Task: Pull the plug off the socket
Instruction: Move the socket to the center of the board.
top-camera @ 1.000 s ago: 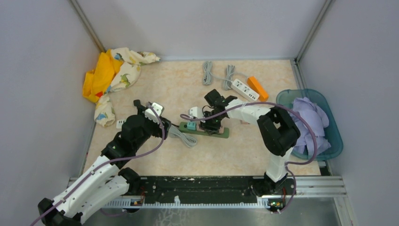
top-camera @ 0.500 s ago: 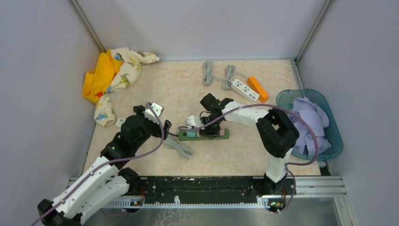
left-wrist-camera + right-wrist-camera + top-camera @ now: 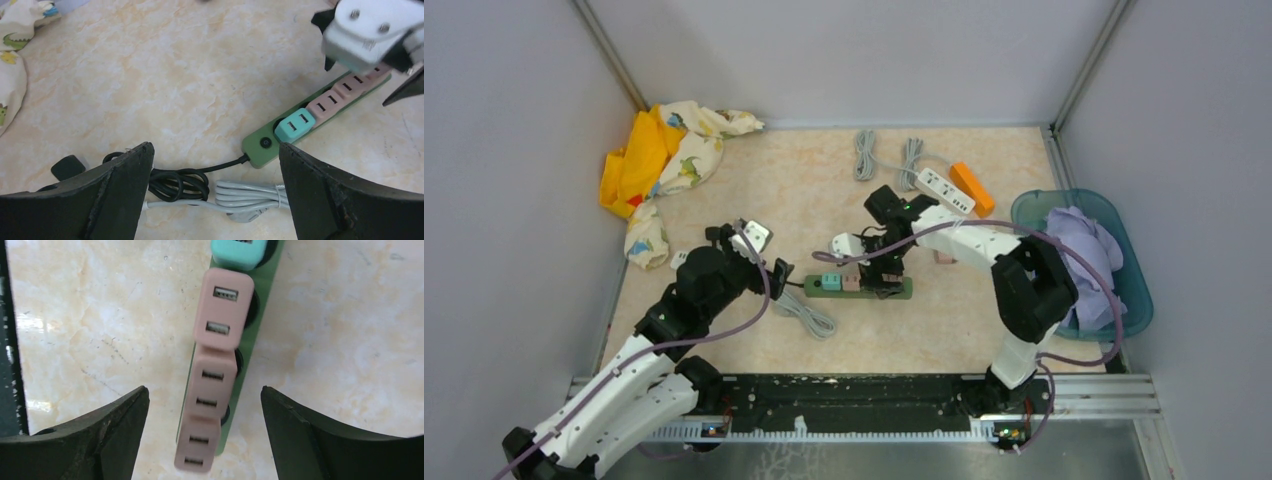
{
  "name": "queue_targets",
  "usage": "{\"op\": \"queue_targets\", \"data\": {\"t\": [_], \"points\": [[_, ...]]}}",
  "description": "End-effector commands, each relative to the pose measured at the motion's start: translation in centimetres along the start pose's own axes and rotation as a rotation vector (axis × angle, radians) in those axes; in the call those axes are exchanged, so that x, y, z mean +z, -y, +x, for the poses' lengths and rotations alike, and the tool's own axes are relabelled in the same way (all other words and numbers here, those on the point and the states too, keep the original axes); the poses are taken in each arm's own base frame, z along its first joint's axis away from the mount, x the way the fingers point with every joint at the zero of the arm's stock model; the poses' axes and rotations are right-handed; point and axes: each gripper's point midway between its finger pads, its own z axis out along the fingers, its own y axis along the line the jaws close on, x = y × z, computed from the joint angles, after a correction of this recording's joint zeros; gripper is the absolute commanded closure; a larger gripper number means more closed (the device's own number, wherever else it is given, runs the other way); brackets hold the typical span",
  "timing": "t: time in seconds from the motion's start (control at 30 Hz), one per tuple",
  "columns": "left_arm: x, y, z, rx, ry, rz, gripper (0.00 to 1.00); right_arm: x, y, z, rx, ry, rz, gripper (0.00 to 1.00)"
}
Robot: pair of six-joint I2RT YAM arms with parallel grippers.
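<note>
- Right wrist view is showing the right gripper (image 3: 204, 389) hanging directly over the green power strip (image 3: 248, 372). Its fingers (image 3: 100, 435) are standing wide apart on either side of the row of plugs and gripping nothing.
- That straddling stance is lining the fingers up with a plug's sides, so closing would be pinching one.
- The pink plug (image 3: 223, 310) beside the teal plug (image 3: 240, 252) is looking larger and slightly askew against the two other pink plugs (image 3: 212, 387). It may be sitting partly lifted, but I cannot tell whether it is clear of its socket.
- The left gripper (image 3: 215, 147) is hovering fully spread and empty, just short of the strip's switch end, above the black cord (image 3: 180, 177) and the bundled grey cable (image 3: 250, 195). It is probably waiting to pin the strip down.
- Four plugs are sitting on the strip, so the pull is looking unfinished.
</note>
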Motion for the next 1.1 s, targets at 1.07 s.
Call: {"op": "queue_targets", "data": {"t": [1.07], "points": [[2.4, 11.1, -2.1, -0.144, 0.389, 0.595, 0.0, -14.4, -4.5, -7.4, -0.137, 0.811, 0.108, 0.1]]}}
